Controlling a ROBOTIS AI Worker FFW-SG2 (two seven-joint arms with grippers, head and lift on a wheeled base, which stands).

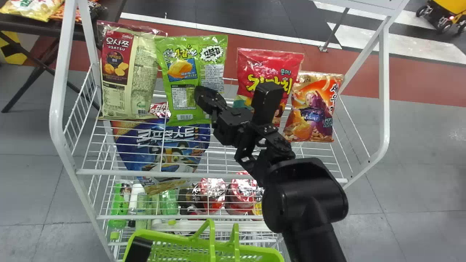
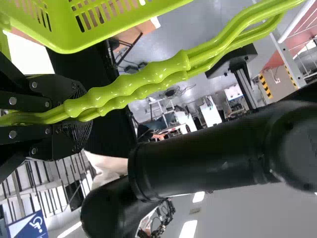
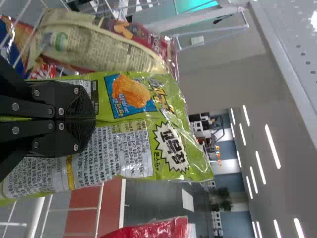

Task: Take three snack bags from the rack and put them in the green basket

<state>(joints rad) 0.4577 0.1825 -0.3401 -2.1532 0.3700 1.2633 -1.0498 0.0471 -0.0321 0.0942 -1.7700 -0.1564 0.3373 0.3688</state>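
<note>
Head view, and it's the white wire rack (image 1: 55, 116) that dominates, with the black right arm (image 1: 305, 196) angled up across it. Down at the bottom edge sits the green basket (image 1: 171, 237), and there's the left gripper (image 1: 138, 249) beside it; over in the left wrist view, that left gripper (image 2: 79, 116) has its fingers clamped on the basket's paired handles (image 2: 133, 82).

Now the bags! A blue cereal bag (image 1: 164, 145) lies low behind the wires. Above it, a row stands upright: beige bag (image 1: 134, 72) at the left, green snack bag (image 1: 214, 54) next, then the red bag (image 1: 269, 62), and the orange bag (image 1: 313, 112) tilted at the right. And the right gripper (image 1: 204, 95) is on the green one, fingers pinched together on its printed back!

Lower down, bottles (image 1: 118, 207) stand left of red-lidded cups (image 1: 211, 194).
</note>
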